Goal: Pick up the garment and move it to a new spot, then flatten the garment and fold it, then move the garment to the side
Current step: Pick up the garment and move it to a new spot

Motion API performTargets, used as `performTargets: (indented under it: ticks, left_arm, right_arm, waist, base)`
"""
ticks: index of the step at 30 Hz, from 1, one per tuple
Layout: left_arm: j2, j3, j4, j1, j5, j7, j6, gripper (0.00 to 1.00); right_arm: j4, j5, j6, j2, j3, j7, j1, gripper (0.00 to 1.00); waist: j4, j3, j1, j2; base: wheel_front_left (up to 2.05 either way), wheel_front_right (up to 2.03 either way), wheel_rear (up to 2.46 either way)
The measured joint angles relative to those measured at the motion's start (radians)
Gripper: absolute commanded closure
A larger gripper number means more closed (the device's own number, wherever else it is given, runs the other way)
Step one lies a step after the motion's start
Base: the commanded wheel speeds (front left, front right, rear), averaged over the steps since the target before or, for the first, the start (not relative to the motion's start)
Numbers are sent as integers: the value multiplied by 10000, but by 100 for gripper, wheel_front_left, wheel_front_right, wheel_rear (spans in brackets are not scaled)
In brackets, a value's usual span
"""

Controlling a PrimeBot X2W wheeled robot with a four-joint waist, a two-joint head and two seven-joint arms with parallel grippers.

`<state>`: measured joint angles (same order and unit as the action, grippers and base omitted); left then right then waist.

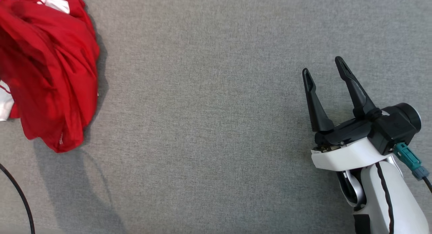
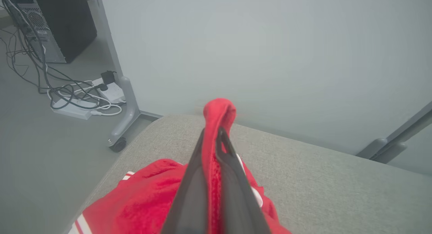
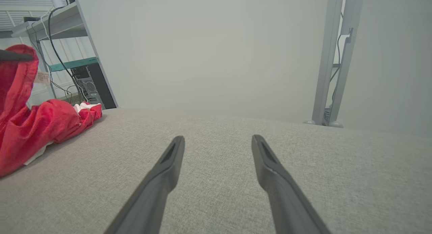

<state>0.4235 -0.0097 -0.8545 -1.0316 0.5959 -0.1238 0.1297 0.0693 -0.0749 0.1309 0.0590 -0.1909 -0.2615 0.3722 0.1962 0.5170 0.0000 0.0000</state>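
A red garment (image 1: 47,65) with white trim hangs bunched at the far left of the head view, its lower end near the grey surface. My left gripper (image 2: 212,134) is shut on a fold of the red garment (image 2: 148,200), which pokes out above the fingertips while the rest drapes below onto the surface. The garment (image 3: 33,126) also appears at the left of the right wrist view, lifted at its top. My right gripper (image 1: 323,68) hovers open over the bare surface at the right, far from the cloth, its two fingers (image 3: 168,166) spread with nothing between them.
The grey fabric-covered table (image 1: 209,126) spreads wide between the garment and my right arm. A black cable (image 1: 20,197) curves at the lower left. Past the table's edge are a power strip with cables (image 2: 81,99), a wheeled frame leg (image 2: 125,112) and a computer tower (image 2: 50,21).
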Motion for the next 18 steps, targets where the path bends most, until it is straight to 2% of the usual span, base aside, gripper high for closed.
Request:
performTargets:
  ticks: [10,15,18]
  left_arm:
    - [213,-230,2635,443,759,1116,0,100]
    - [100,-186,4638,616,974,1118,-82,100]
    - [-109,-284,5731,674,1110,809,-299,100]
  right_arm:
    - [192,-472,0,-84,38,0,-352,0]
    - [217,-991,0,-98,113,-2,-572,0]
    - [201,-1156,0,-105,157,-2,-599,0]
  waist:
    - [-31,-1472,0,0]
    - [-152,-2333,-1,0]
    - [-298,-2614,0,0]
  base:
    - [0,0,0]
    - [0,0,0]
    - [0,0,0]
